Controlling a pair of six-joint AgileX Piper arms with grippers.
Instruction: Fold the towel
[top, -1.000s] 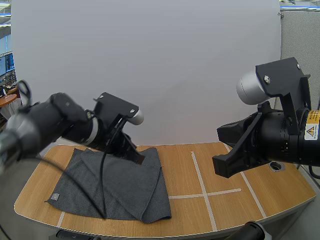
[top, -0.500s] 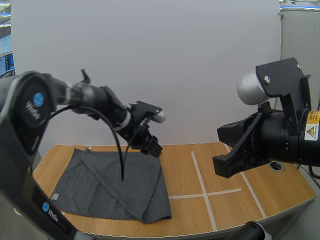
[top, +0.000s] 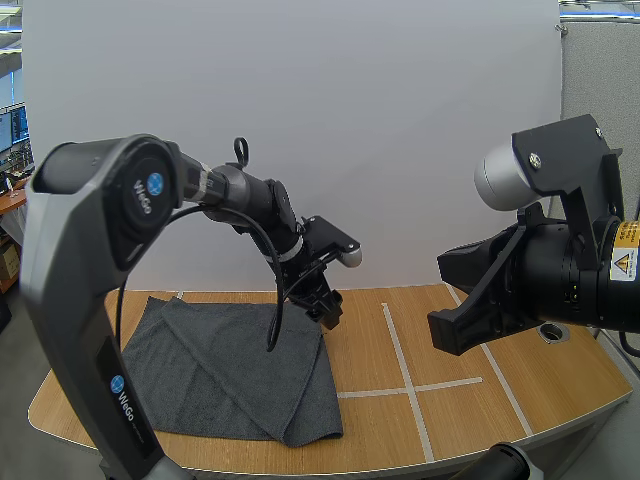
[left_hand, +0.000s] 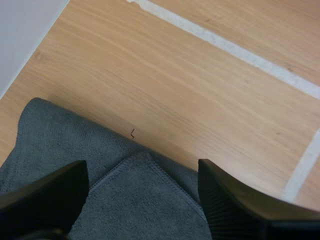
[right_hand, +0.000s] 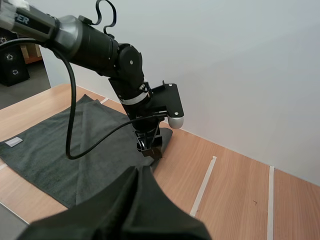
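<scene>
Nearest, the right gripper (right_hand: 138, 172) is held above the right side of the table (top: 500, 400), its fingers pressed together into one dark wedge with nothing between them. The grey towel (top: 230, 370) is spread over the table's left half, with one flap laid diagonally across it. Over the towel's far right corner the left gripper (top: 325, 303) is poised, fingers (left_hand: 225, 200) parted and empty.

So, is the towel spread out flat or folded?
Partly folded: the towel has one layer lying diagonally over another, its overlapped corner below the open left end effector.
</scene>
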